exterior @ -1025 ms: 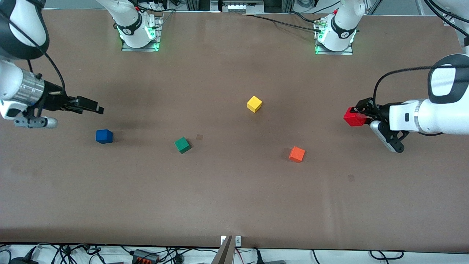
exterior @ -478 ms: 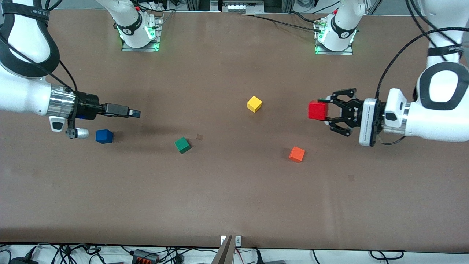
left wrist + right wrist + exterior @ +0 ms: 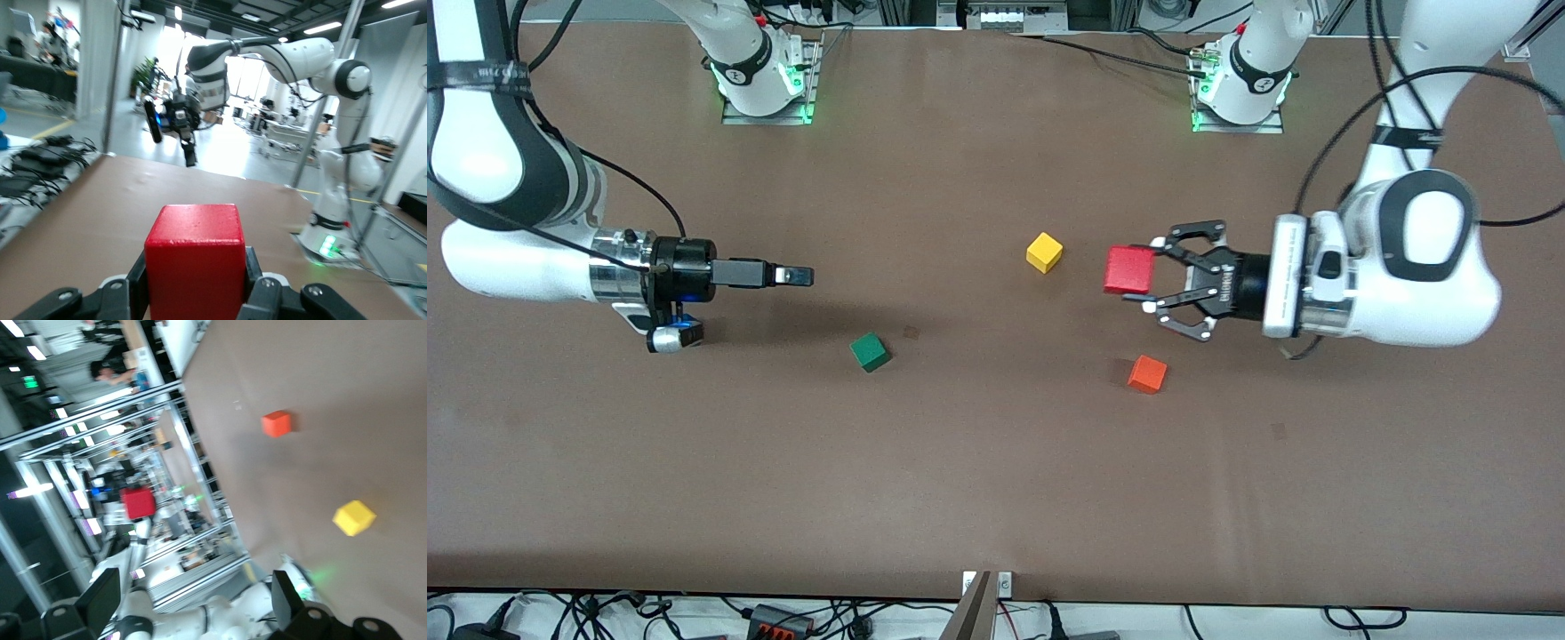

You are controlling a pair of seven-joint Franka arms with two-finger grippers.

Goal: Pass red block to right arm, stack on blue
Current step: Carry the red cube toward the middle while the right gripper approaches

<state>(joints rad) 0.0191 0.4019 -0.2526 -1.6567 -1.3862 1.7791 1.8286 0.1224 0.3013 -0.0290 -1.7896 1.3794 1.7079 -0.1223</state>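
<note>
Over the table toward my left arm's end, my left gripper [image 3: 1149, 274] hangs in the air with its claw fingers [image 3: 257, 283] clamped on two opposite sides of the red block [image 3: 1129, 269]. Reading the front view as a clock face centred on that block, the yellow cube [image 3: 1044, 252] lies on the table just beside it at about 9 to 10 o'clock, between my two grippers. The orange cube [image 3: 1147, 374] sits near it at 6 o'clock.

My right gripper [image 3: 796, 276] is level above the bare brown table [image 3: 996, 480], its slim fingers [image 3: 100, 600] spread apart and pointing at 3 o'clock toward the block. The green cube [image 3: 870, 351] lies near it at about 4 o'clock.

A blue patch [image 3: 691, 332] under my right wrist is probably the blue cube, mostly hidden.

The red block is a clean, matte cube, level in my grip, with its top and front faces showing in the left wrist view.
</note>
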